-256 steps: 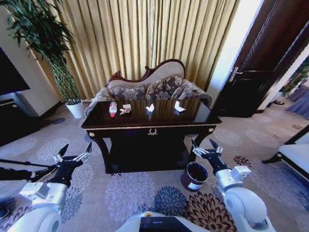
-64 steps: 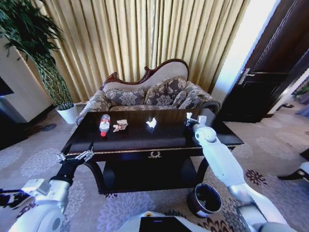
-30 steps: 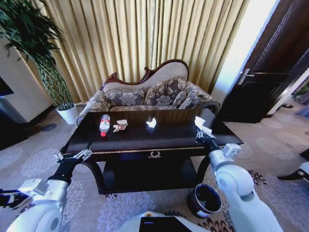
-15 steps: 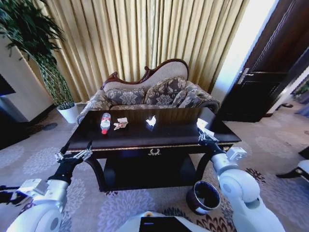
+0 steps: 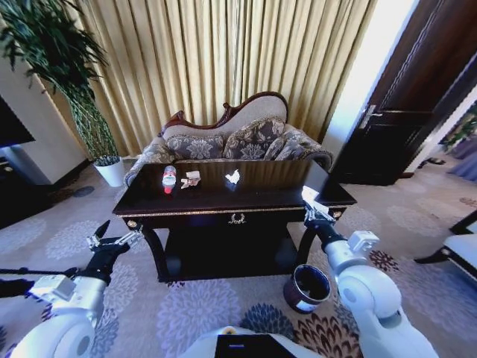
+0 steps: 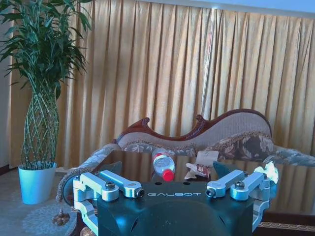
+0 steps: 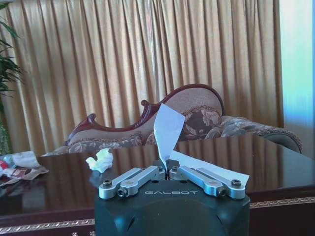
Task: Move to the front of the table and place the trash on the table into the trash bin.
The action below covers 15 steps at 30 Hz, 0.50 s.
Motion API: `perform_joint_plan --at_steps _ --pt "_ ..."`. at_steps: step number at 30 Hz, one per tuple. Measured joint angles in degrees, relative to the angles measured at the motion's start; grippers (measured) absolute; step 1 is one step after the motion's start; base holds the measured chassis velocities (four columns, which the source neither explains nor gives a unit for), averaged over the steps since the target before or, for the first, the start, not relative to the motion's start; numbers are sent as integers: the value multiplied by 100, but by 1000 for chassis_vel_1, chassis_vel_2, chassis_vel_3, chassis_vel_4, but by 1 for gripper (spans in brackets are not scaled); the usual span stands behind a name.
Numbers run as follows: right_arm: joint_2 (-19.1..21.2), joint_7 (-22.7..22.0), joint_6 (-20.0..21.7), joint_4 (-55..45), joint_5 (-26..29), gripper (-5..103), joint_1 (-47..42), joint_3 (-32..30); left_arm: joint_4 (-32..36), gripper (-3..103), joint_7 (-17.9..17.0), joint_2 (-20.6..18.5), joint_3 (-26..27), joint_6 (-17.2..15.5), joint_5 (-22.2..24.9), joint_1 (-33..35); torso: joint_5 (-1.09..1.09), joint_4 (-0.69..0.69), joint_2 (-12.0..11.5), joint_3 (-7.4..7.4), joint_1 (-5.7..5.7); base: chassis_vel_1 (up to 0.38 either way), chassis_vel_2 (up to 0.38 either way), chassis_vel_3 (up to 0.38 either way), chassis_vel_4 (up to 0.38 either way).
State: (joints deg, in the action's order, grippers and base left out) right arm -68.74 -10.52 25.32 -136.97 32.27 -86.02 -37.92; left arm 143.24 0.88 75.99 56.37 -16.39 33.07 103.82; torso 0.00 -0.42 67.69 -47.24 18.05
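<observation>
Both arms are rounded white shells ending in black wrists. The left gripper (image 6: pixel 172 189) and right gripper (image 7: pixel 168 173) have silver metal fingers with dark screws on black housings lettered GALBOT.

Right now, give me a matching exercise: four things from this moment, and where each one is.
Things:
1. bottle
2. white paper
3. bin
4. tissue wad

Places:
A. on the carpet by the table's front right leg
B. pinched in the right gripper
C. near the table's left end, beside the wrapper
D. near the middle of the tabletop

Pairs: 1-C, 2-B, 3-A, 4-D
</observation>
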Motion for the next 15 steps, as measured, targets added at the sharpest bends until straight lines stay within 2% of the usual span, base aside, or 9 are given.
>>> perform_joint_plan --at_steps 6,8,15 --pt "-85 70 -31 279 -142 0 -115 0 0 100 -5 -34 34 3 64 1 -1 0 -1 -2 3 0 0 0 0" --pt "-123 96 -147 845 -529 0 -191 29 -1 100 -10 -60 39 7 71 3 -1 0 -2 -2 5 0 0 0 0" --pt "-124 106 -380 2187 -863 0 -95 170 0 100 -29 -122 65 15 176 -28 0 -1 -2 -2 3 0 0 0 0"
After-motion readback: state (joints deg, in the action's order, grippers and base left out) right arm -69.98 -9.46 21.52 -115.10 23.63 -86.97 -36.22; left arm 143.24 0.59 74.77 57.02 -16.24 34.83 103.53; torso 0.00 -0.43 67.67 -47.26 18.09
